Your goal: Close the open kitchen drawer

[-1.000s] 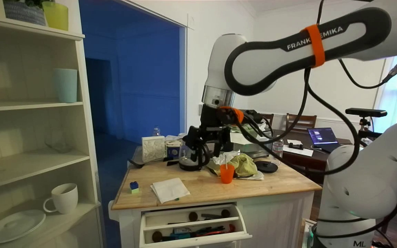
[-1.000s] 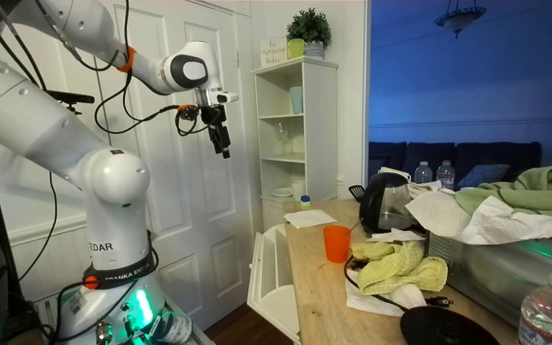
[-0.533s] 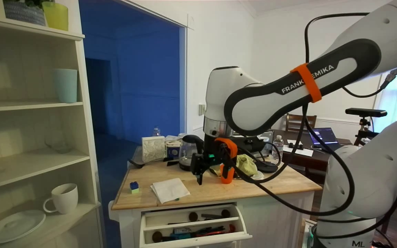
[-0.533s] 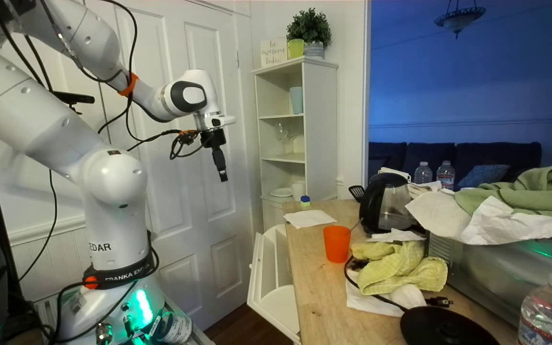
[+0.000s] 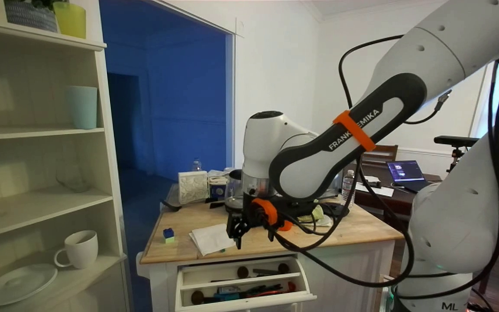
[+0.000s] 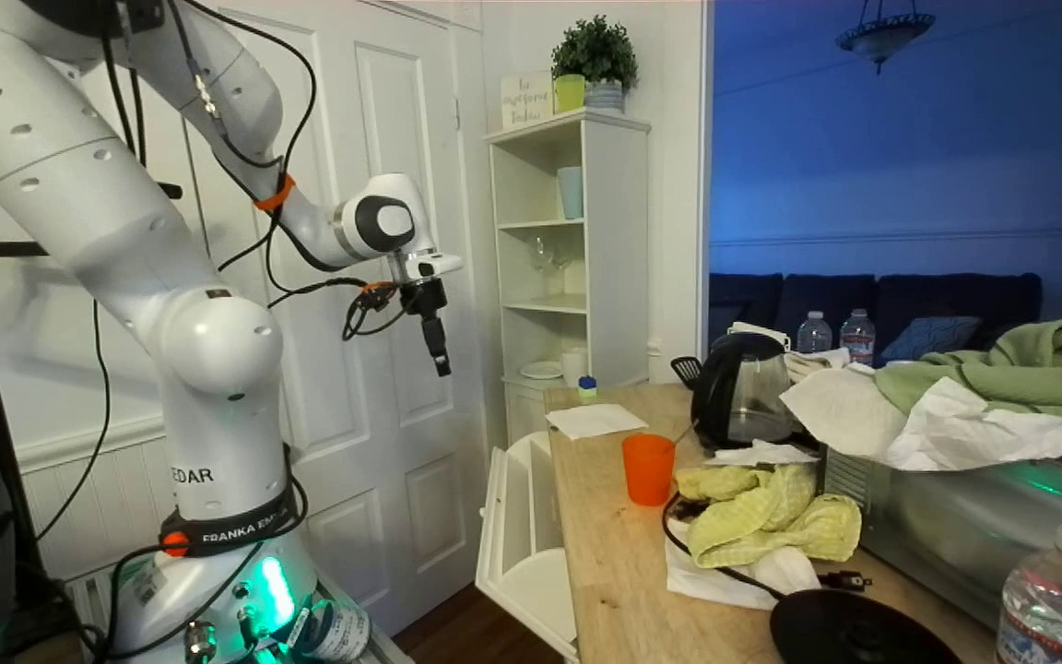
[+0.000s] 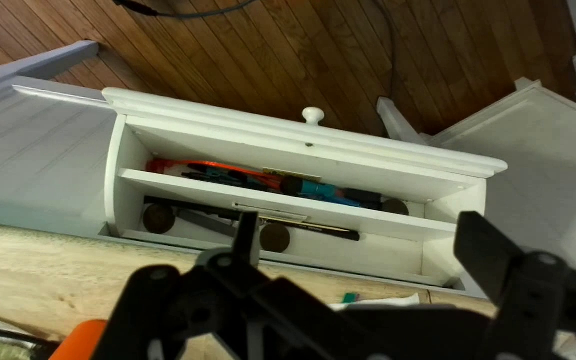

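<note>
Under the wooden top (image 6: 597,530), the kitchen drawer (image 7: 278,150), white and open, sticking out past the wood's edge, with a round white knob (image 7: 313,115) on its front. Inside, two long rows with a thin white wall (image 7: 383,221) between. In the row by the knob, a long red-orange thing (image 7: 213,164), blue and black bits (image 7: 318,189), and a round brown lump (image 7: 396,206). In the row by the wood, two more brown lumps (image 7: 159,218), a flat grey thing (image 7: 203,221) and a skinny black stick (image 7: 333,231). Too jumbled to name them all. On the white shelf unit (image 6: 617,249), a mug (image 5: 84,253), a plate (image 5: 20,285), a pale blue cup (image 5: 83,108) and clear glasses (image 5: 74,182).

On the wooden top, an orange cup (image 6: 648,472), a black and clear kettle (image 6: 743,392), a crumpled yellow-green cloth (image 6: 771,526), white paper (image 5: 210,239) and a little blue and green block (image 5: 169,235). Next to the cloth, a silver box (image 6: 964,535) with a green towel (image 6: 1038,378) on top. Past the top, a doorway (image 5: 230,104) into a dark blue room (image 5: 184,112).

Gripper (image 7: 358,226) near the drawer, fingers (image 7: 488,255) spread wide apart and pointing down. In both exterior views, a gap between fingers and drawer. Past the drawer's front, a brown wood floor (image 7: 318,65), with some of it between the drawer and the robot's white foot (image 6: 181,590).
</note>
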### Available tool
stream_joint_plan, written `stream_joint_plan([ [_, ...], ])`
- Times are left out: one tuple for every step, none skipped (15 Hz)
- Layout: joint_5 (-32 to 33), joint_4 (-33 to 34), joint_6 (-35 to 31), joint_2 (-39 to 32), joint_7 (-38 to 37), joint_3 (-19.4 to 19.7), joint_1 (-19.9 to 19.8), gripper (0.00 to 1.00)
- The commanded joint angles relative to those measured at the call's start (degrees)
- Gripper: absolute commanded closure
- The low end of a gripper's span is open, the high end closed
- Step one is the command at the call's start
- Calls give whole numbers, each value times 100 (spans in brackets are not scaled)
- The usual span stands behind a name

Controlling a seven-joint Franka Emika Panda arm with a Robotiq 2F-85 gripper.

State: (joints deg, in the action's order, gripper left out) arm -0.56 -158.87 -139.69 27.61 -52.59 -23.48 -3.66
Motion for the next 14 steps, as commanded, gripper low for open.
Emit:
stream_joint_plan([
  [596,3,-773,-829,-736,-131,-143,0],
  [817,3,-950,-1040,-954,-175,-192,0],
  [1079,0,-1099,-1232,-1239,-228,-255,0],
  [1401,1,-1199,-1421,-1549,-276,-319,0],
  [1743,2,-1282,-1608,-1901,-311,-373,0],
  [2168,3,-1356,-1788,-2264,-325,-422,0],
  [2585,5,-1409,-1968,-2648,-298,-433,0],
  [3033,6,-1462,-2125,-3071,-471,-638,0],
  [3473,7,-1500,-2304,-3520,-444,-657,0],
  [3950,6,-1517,-2451,-3956,-445,-713,0],
  [4414,7,-1540,-2611,-4384,-426,-743,0],
  [4879,9,-1486,-2736,-4820,-396,-767,0],
  [4189,10,-1346,-2445,-4103,-364,-632,0],
  [4323,12,-1346,-2555,-4260,-359,-650,0],
])
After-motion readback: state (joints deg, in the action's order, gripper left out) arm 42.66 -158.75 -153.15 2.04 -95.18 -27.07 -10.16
